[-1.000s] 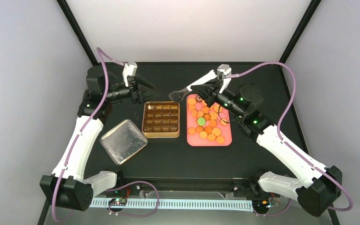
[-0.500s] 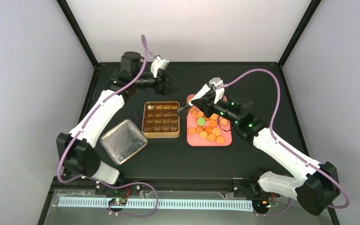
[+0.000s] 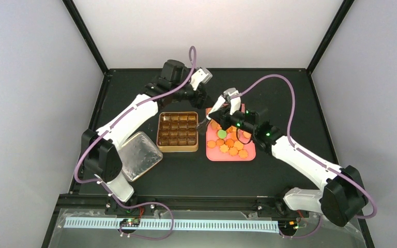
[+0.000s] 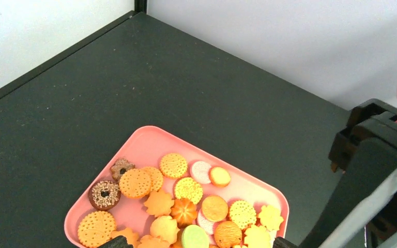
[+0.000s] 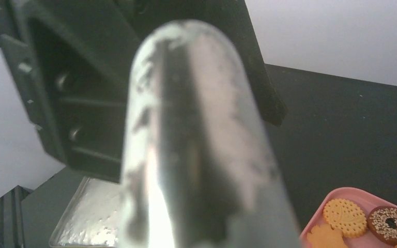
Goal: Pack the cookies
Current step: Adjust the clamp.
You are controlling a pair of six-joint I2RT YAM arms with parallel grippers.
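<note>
The cookies (image 3: pixel 229 140) lie heaped on a pink tray (image 3: pixel 231 158): mostly orange-golden, with one green (image 4: pixel 195 237), pale pink ones and two dark brown rings (image 4: pixel 105 193). My left gripper (image 3: pixel 203 96) hangs over the tray's far-left corner, open, its two fingertips (image 4: pixel 117 243) wide apart at the bottom edge of the left wrist view and nothing between them. My right gripper (image 3: pixel 226 114) is shut on the metal tongs (image 3: pixel 210 114), whose tip points left over the tray's left edge. In the right wrist view the blurred tongs (image 5: pixel 201 150) fill the middle of the picture.
A brown compartmented tin (image 3: pixel 178 150) sits just left of the tray, and its silver lid (image 3: pixel 137 155) lies farther left and nearer. The two grippers are very close together above the tray's far-left corner. Black frame posts stand at the back corners.
My left arm has swung right from the table's back left to the tray's far-left corner. The right gripper with the tongs has shifted left and lower over the tray.
</note>
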